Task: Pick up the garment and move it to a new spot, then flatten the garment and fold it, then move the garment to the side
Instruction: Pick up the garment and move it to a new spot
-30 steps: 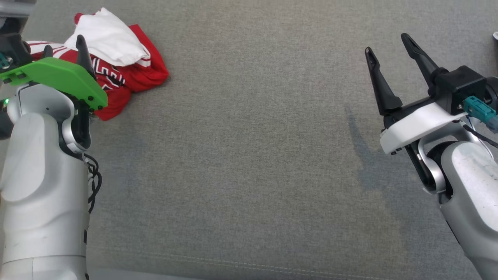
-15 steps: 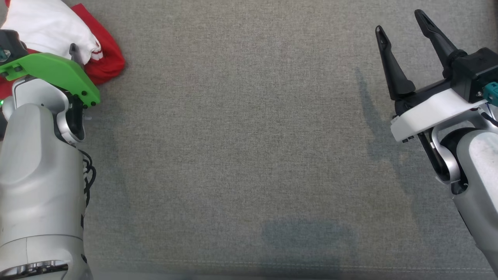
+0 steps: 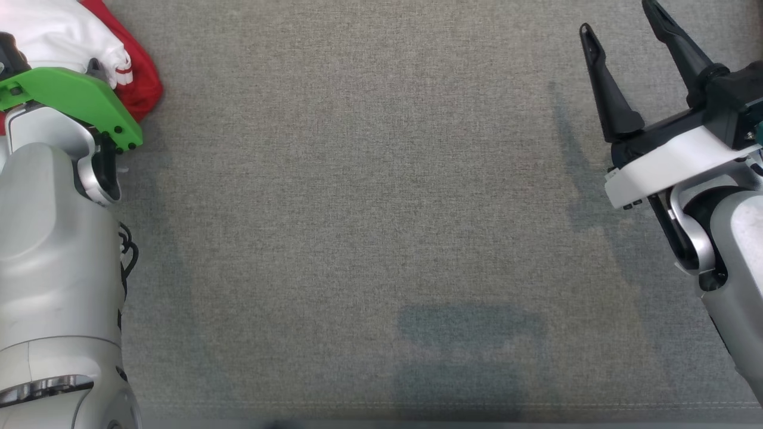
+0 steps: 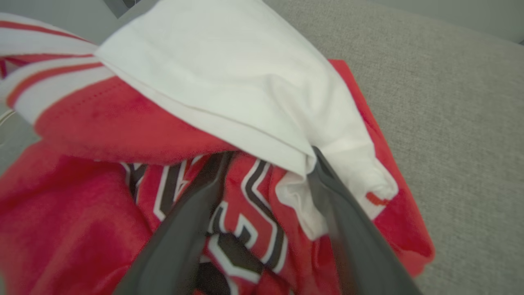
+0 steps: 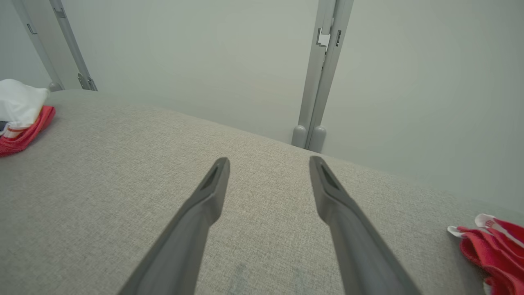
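Note:
The garment (image 3: 138, 89) is a crumpled red and white jersey at the far left corner of the grey table (image 3: 369, 196). In the left wrist view the garment (image 4: 196, 82) lies close up, a white fold over red cloth with black and white lettering. My left gripper (image 4: 270, 155) stands open, its fingers pushed into the heap with the tips under the white fold. Its green wrist plate (image 3: 71, 95) covers the fingers in the head view. My right gripper (image 3: 618, 18) hangs open over bare table at the far right, holding nothing. The right wrist view has the right gripper (image 5: 269, 161) and the garment (image 5: 20, 119) far left.
A second red and white cloth (image 5: 495, 246) lies at the table's right edge. Grey frame posts (image 5: 323, 73) stand behind the far edge against a pale wall. The wide middle of the table lies between my arms.
The head camera has shifted, so the garment now sits higher and further left. My left fingers, earlier visible above the cloth, have sunk into the heap. The right gripper stays open.

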Robot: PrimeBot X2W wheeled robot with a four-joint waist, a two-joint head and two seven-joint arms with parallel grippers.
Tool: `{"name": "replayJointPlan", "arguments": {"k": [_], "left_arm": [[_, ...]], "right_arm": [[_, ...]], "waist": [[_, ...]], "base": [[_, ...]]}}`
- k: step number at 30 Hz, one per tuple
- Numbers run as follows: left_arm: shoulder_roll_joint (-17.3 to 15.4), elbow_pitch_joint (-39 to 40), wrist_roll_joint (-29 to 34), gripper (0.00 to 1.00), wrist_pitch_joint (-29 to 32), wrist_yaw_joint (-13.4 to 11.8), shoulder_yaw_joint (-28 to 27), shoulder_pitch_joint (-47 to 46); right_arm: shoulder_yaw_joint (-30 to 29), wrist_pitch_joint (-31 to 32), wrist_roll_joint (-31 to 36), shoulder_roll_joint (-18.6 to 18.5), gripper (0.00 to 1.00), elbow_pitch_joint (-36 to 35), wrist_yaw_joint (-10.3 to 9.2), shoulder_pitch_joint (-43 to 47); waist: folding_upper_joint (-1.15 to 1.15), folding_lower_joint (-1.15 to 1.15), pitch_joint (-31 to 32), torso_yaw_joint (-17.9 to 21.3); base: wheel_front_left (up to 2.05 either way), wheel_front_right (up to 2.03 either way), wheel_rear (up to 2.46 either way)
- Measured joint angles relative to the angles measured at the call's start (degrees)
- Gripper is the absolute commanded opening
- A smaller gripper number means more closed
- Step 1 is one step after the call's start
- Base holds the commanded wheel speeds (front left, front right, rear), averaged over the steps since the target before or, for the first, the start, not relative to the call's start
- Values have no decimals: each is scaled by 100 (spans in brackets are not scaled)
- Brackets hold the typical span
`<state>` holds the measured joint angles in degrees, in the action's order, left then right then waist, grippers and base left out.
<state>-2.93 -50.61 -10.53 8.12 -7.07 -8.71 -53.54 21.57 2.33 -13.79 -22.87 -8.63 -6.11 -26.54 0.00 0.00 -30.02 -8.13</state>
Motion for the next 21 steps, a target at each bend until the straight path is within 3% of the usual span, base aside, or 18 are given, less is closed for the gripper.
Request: {"name": "replayJointPlan", "arguments": {"k": [1, 12, 16, 21], "left_arm": [[4, -36, 30, 0, -20, 0, 4, -29], [118, -31, 16, 0, -899, 21, 201, -261], [158, 30, 12, 0, -1236, 179, 353, -352], [207, 0, 12, 0, -1389, 568, 667, -358]], "right_arm": [[-30, 0, 0, -13, 100, -7, -2, 1], [-165, -212, -3, 62, 100, 116, -10, 10], [-227, -367, -31, 126, 100, 269, -11, 40], [-233, -546, -91, 268, 100, 490, -13, 183]], "waist": [[0, 0, -11, -3], [0, 0, 120, -150], [0, 0, 276, -207], [0, 0, 547, -257]], "base": [[0, 0, 0], [0, 0, 0], [0, 0, 0], [0, 0, 0]]}}
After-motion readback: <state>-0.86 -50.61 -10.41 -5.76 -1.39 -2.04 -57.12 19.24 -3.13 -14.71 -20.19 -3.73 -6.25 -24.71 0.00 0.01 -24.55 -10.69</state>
